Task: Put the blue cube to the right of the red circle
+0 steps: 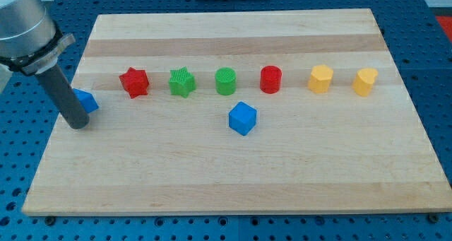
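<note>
Nearest the lens, the blue cube (242, 118) sits on the table (233, 177) below and left of the red circle (270, 79); my tip (79, 124), no hand fitted, at far left, should approach its left side, pushing rightward then upward.

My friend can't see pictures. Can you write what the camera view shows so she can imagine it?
A light wooden board holds a row of small blocks: red star, green star, green cylinder, red cylinder and two yellow blocks. A blue cube sits alone below the row. At the view's left, my tip rests beside another blue block.
</note>
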`<control>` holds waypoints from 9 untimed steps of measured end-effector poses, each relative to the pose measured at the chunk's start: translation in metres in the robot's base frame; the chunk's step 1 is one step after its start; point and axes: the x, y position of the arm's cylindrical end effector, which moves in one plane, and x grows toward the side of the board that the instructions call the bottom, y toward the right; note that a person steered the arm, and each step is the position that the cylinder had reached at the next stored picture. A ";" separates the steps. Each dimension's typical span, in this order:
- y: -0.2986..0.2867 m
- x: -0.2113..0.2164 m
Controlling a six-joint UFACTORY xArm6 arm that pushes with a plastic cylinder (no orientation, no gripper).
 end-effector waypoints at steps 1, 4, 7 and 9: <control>0.000 -0.015; -0.032 0.012; -0.020 -0.040; -0.009 -0.031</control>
